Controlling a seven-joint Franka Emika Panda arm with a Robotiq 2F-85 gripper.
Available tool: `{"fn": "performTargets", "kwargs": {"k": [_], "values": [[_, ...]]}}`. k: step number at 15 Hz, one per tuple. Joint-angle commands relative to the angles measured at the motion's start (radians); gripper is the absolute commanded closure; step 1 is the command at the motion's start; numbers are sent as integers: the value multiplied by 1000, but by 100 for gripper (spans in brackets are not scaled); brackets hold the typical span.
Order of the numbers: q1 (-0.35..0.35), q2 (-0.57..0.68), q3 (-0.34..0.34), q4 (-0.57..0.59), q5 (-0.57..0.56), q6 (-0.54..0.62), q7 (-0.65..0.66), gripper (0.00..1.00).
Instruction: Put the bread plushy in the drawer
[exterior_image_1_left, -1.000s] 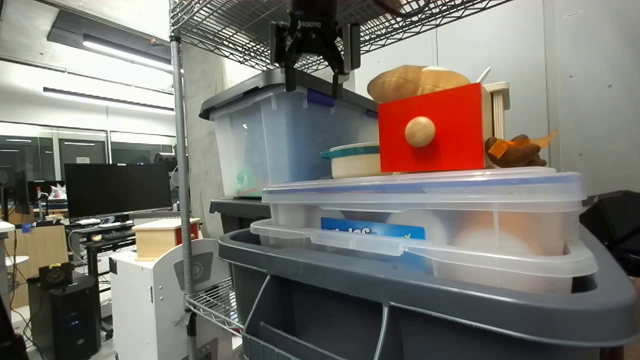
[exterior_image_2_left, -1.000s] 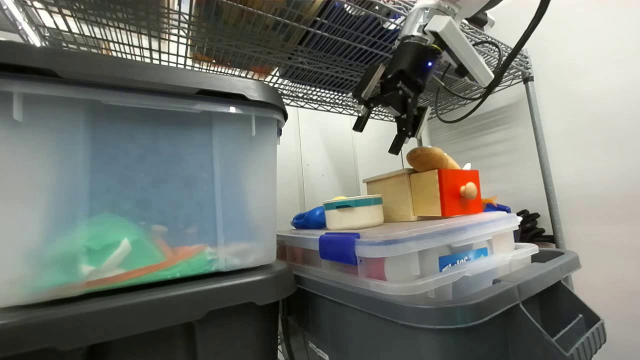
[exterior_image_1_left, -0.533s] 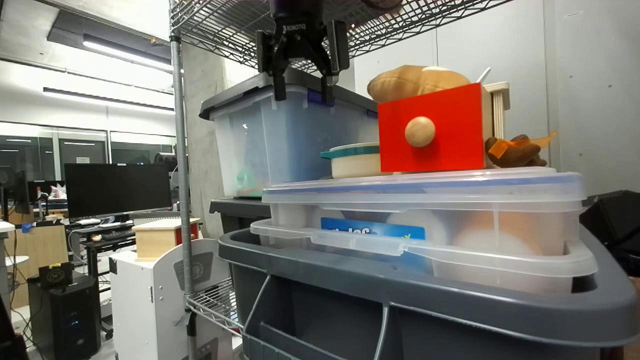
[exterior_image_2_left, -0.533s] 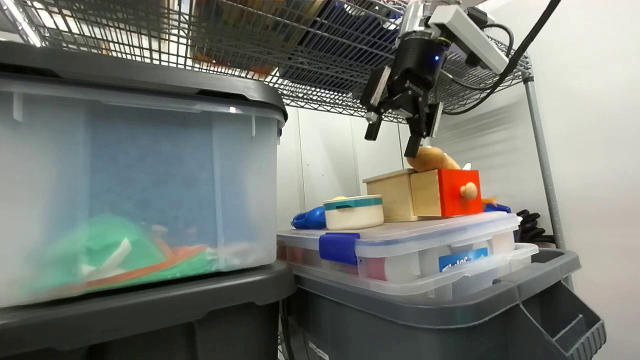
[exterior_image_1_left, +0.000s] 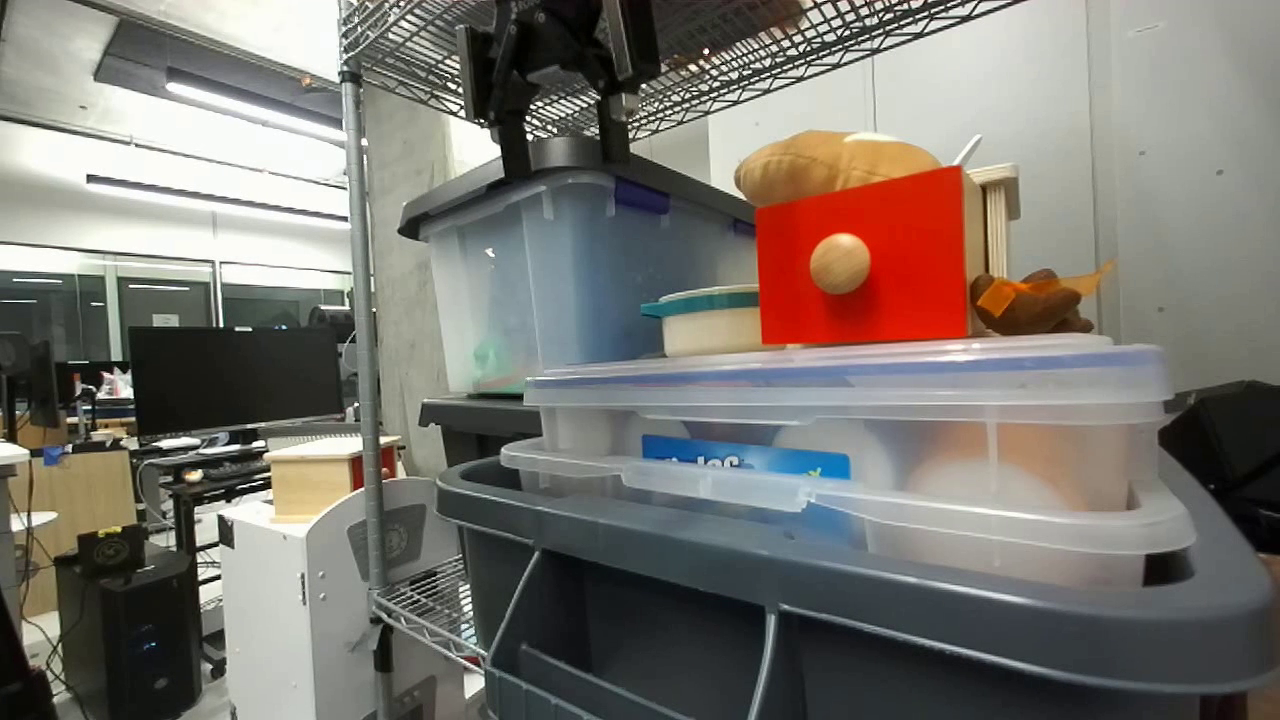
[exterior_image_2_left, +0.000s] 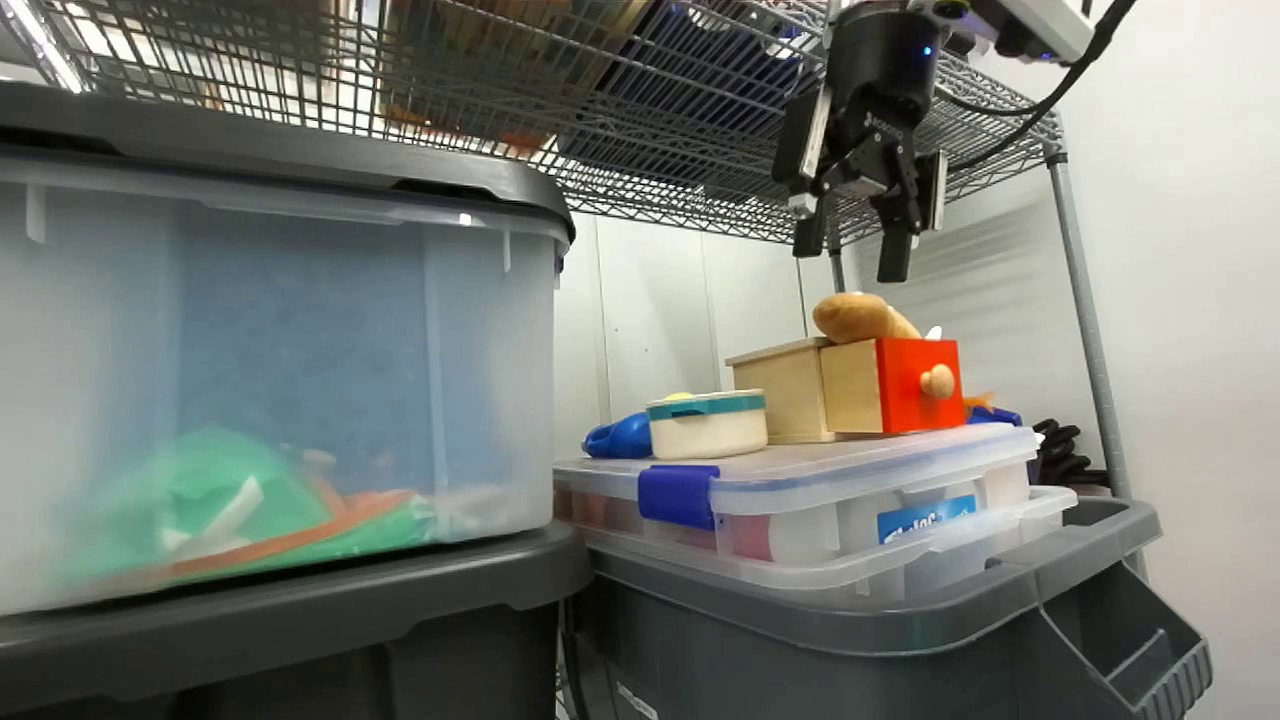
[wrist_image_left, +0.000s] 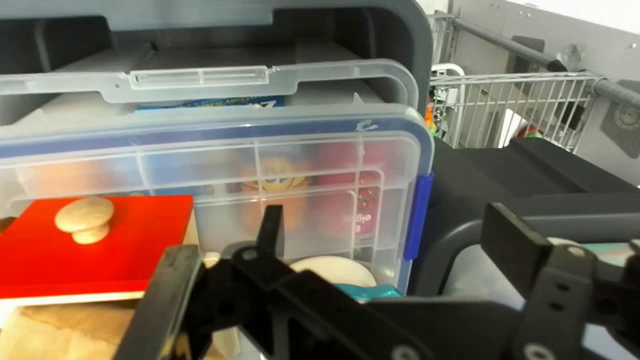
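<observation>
The drawer (exterior_image_1_left: 905, 265) stands pulled out, the bread plushy (exterior_image_1_left: 830, 165) rising above its rim, full seating apparently outstanding; the gripper (exterior_image_2_left: 850, 264) hangs clear, spread and empty.

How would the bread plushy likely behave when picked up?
Probably soft and squeezable: the bread plushy shows seams and creases like fabric. It might roll if nudged, since its rounded body rises above the front of the drawer.

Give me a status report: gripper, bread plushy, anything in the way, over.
Gripper open, nothing held. Bread plushy showing above pulled-out drawer, underside hidden. Wire shelf overhead, possible snag on lifting.
</observation>
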Motion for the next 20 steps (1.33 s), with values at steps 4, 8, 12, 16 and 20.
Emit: {"fn": "performTargets", "kwargs": {"k": [4, 8, 12, 16, 20], "values": [[-17, -134, 43, -132, -194, -6, 181, 0], [-25, -161, 39, -191, -248, -17, 232, 0], [-30, -175, 35, -214, -250, -26, 242, 0], [-22, -203, 37, -214, -241, -44, 236, 0], [-16, -242, 37, -218, -234, -79, 230, 0]]}}
